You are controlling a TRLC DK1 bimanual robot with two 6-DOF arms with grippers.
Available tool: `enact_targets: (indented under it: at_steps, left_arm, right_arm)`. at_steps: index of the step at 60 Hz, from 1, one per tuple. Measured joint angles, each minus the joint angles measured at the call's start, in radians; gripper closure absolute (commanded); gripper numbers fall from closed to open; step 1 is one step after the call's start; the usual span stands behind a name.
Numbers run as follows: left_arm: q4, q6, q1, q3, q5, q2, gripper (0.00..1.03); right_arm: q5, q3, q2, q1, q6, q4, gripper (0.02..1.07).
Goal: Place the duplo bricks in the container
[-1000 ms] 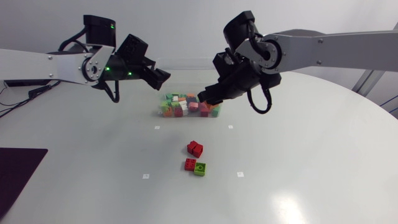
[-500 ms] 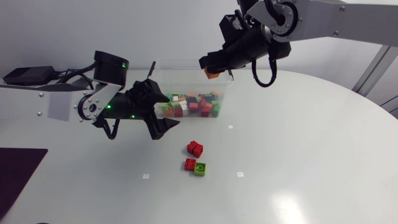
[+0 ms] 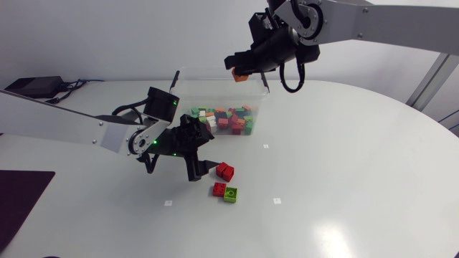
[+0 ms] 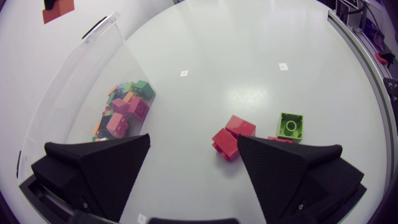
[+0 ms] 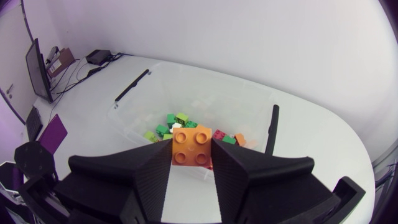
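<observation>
Right gripper (image 5: 191,152) pinches an orange brick (image 5: 191,144) between both fingers, up over the clear container (image 3: 208,89). A heap of mixed bricks (image 3: 221,120) lies inside, below the gripper. Left gripper (image 4: 194,143) is spread wide and holds nothing, low over the table (image 3: 344,179), with the container wall just beside one finger. Red brick pair (image 4: 231,135) sits at the fingertips, close to the other finger. Green brick (image 4: 290,124) and another red brick (image 3: 219,189) lie just past that finger.

round white table (image 3: 358,143), faint square marks (image 3: 277,201) on it, dark mat (image 3: 21,197) at its left edge, soft light glare
</observation>
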Motion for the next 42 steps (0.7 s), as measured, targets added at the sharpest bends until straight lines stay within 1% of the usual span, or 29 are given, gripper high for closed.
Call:
enact_targets:
  at_steps: [22, 34, 37, 42]
  left_arm:
    - [0.003, 0.037, 0.009, 0.0, 0.007, 0.03, 0.06]
    - [0.003, 0.052, 0.01, 0.002, 0.01, 0.046, 0.06]
    - [0.003, 0.052, 0.01, 0.003, 0.011, 0.05, 0.06]
    - [0.003, 0.053, 0.01, 0.003, 0.011, 0.055, 0.06]
  right_arm:
    - [0.019, 0.135, 0.135, -0.011, 0.011, 0.014, 0.78]
    - [0.042, 0.152, 0.174, -0.014, 0.011, 0.058, 0.77]
    - [0.047, 0.153, 0.181, -0.014, 0.011, 0.061, 0.69]
    - [0.053, 0.155, 0.194, -0.014, 0.011, 0.061, 0.48]
